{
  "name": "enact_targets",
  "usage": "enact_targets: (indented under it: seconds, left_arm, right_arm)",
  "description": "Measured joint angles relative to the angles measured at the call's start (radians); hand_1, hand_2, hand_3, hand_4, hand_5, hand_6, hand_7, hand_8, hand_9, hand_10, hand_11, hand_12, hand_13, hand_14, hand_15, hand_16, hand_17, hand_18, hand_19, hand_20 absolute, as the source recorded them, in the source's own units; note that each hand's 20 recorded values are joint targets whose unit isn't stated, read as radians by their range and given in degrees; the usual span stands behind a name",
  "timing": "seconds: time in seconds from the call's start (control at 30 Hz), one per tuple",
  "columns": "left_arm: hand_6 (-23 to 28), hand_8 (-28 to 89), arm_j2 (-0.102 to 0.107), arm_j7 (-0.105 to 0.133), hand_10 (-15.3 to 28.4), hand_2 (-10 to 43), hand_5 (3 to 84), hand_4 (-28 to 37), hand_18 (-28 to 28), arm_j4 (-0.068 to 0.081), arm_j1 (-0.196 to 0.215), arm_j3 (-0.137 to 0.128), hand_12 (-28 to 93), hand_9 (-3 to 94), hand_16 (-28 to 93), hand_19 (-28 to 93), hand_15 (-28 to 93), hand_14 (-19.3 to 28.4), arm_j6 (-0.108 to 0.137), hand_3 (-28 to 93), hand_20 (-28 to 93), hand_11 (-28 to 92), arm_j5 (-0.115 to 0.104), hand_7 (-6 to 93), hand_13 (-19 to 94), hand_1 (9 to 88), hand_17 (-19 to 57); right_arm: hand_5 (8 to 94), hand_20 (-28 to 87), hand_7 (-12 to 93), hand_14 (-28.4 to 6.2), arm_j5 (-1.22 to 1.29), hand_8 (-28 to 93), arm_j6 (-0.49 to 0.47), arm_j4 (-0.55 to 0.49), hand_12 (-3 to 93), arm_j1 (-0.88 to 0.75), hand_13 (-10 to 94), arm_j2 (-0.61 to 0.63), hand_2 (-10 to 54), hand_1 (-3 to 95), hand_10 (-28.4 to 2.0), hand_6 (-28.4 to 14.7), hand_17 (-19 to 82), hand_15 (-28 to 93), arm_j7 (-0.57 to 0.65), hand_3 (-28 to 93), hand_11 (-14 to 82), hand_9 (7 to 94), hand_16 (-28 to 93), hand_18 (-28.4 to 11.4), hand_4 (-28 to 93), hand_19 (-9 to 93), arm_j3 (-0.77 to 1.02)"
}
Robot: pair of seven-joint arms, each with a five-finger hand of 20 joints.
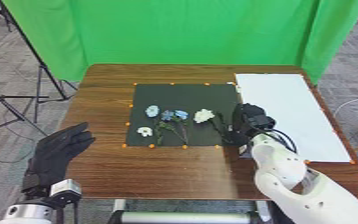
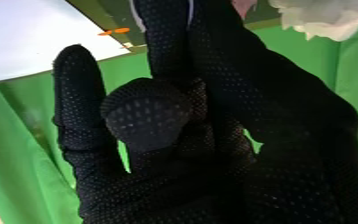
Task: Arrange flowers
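1. head view: a square black mat (image 1: 193,95) lies on a brown wooden table (image 1: 104,172), small orange marks around its edge. on it lie a pale blue flower (image 1: 152,110), a darker blue flower (image 1: 167,115), a mid-blue flower (image 1: 181,114), a small white flower (image 1: 144,131) with a dark centre, and a large white ruffled flower (image 1: 203,116), with green stems among them.
2. head view: the right hand (image 1: 251,116), in a black fabric glove, is at the mat's right edge, near the large white flower, beside a long white rectangular sheet (image 1: 286,100). i cannot tell whether it is open or closed, or holding anything.
3. head view: the left hand (image 1: 51,152), gloved in black too, is at the table's left edge, its fingers loose and slightly apart.
4. right wrist view: the right hand (image 2: 175,185) is near the large white flower; part of the white sheet and the green fabric curtain (image 2: 24,150) show beyond.
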Motion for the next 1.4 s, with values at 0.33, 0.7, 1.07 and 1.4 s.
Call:
enact_targets:
  seconds: [0.33, 0.7, 1.07, 1.4]
  left_arm:
    - [14.8, -9, 0.005, 0.0, 22.9, 5.3, 48.3, -13.2, 21.8, -0.002, 0.007, -0.007, 11, 41.4, -12, 56, 62, 28.4, 0.004, 83, 16, 40, -0.002, 15.7, 29, 27.9, -9.3]
    - [14.8, -9, -0.001, -0.003, 23.0, 5.4, 48.2, -13.1, 21.8, -0.004, 0.01, -0.011, 11, 41.4, -12, 56, 62, 28.4, 0.004, 83, 16, 40, 0.0, 15.9, 29, 27.9, -9.3]
    - [14.8, -9, -0.008, -0.008, 22.9, 5.5, 48.3, -12.8, 21.8, -0.006, 0.014, -0.016, 11, 41.4, -12, 56, 62, 28.4, 0.004, 83, 16, 40, 0.003, 15.9, 29, 28.0, -9.3]
    - [14.8, -9, -0.007, -0.008, 22.9, 5.5, 48.4, -12.8, 21.8, -0.007, 0.018, -0.017, 11, 41.5, -12, 56, 62, 28.4, 0.004, 83, 16, 40, 0.003, 15.9, 29, 28.1, -9.3]
  right_arm:
    - [82.1, 1, 24, -2.9, 0.01, 6, 0.001, -0.039, 37.5, -0.015, 86, 0.009, -9.5, 53.5, -5.4, -0.4, 38, 70, 0.002, 79, 14.7, 93.7, 22, -20.6, -28, 92, -0.007]
    - [69.7, -6, 17, -7.4, 0.004, -10, -0.013, -0.079, 21.8, -0.045, 82, 0.019, -9.5, 37.1, -13.7, -5.5, 35, 73, 0.016, 82, 32.2, 84.2, 23, -24.9, -26, 93, -0.005]
    - [61.5, -7, 12, -12.8, 0.011, -9, -0.098, -0.1, 18.1, -0.062, 74, 0.029, -9.5, 33.9, -20.7, -10.2, 33, 75, 0.024, 80, 29.2, 72.8, 22, -28.1, -24, 91, 0.023]
    - [59.6, -7, 11, -14.1, 0.031, -9, -0.104, -0.114, 17.1, -0.06, 72, 0.041, -9.4, 32.5, -23.1, -11.7, 33, 76, 0.036, 80, 26.5, 69.3, 20, -28.3, -24, 90, 0.033]
